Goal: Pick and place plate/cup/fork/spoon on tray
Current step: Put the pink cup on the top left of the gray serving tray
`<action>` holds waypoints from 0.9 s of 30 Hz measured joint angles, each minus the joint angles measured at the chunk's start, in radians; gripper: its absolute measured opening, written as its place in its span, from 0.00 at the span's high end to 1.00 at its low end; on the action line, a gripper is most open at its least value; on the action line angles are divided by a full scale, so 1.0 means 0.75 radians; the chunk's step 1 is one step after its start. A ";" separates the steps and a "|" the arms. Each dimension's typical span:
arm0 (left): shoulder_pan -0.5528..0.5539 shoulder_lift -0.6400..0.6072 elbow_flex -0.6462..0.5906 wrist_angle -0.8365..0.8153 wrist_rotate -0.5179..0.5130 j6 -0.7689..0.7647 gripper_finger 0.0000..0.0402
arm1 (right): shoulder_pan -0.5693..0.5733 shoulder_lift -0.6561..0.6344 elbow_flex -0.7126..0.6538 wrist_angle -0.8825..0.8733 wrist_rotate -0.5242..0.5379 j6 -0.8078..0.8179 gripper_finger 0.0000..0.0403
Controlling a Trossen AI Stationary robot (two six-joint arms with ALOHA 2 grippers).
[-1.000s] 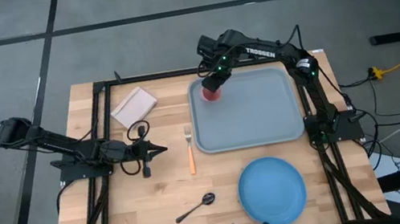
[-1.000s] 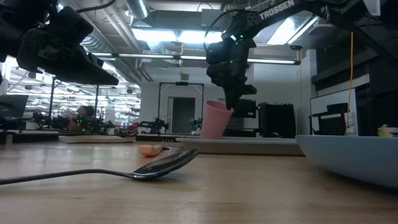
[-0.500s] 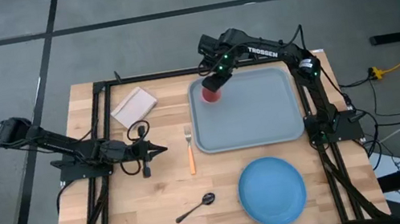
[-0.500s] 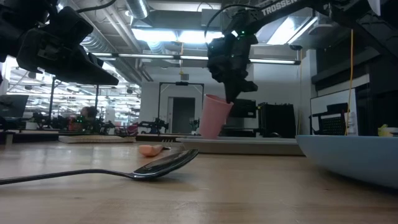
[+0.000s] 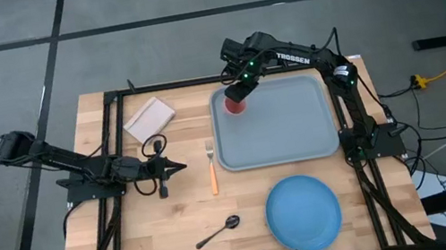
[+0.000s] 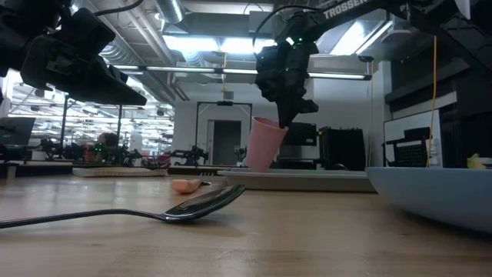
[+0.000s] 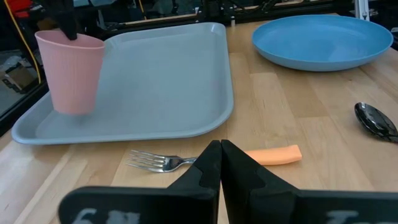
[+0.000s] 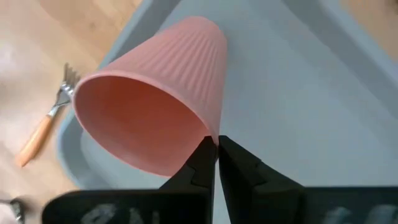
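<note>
Now my right end effector point(image 8: 213, 144) pinches the cup point(image 5: 237, 104) rim, cup tilted, at the tray point(image 5: 299, 144)'s eleven o'clock corner

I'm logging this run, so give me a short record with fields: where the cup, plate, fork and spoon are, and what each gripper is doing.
cup: held just over the tray, far left corner, tilted
right gripper: pinching the cup's rim
plate: on the table, near side of the tray
fork: on the table, left of the tray
spoon: on the table, left of the plate
left gripper: shut, empty, beside the fork
</note>
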 joint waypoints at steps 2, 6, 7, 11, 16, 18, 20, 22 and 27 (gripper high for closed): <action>0.000 0.000 0.000 0.000 0.000 0.000 1.00 | 0.000 0.001 0.000 0.001 0.034 0.010 0.95; 0.000 0.000 0.000 0.000 0.000 0.000 1.00 | 0.000 0.001 0.000 0.011 0.079 0.069 0.95; 0.000 0.000 0.000 0.000 0.000 0.000 1.00 | 0.000 0.001 0.000 0.012 0.079 0.085 0.95; 0.000 0.000 0.000 0.000 0.000 0.000 1.00 | 0.000 0.001 0.000 0.007 0.072 0.173 0.95; 0.000 0.000 0.000 0.000 0.000 0.000 1.00 | 0.006 0.001 0.000 -0.012 0.056 0.207 0.95; 0.000 0.000 0.000 0.000 0.000 0.000 1.00 | 0.009 0.001 0.000 -0.032 0.045 0.207 0.95; 0.000 0.000 0.000 0.000 0.000 0.000 1.00 | 0.009 0.001 -0.001 -0.054 0.018 0.212 0.95; 0.000 0.000 0.000 0.000 0.000 0.000 1.00 | 0.009 0.001 -0.001 -0.083 0.011 0.240 0.95; 0.000 0.000 0.000 0.000 0.000 0.000 1.00 | 0.009 0.002 -0.001 -0.109 -0.055 0.273 0.95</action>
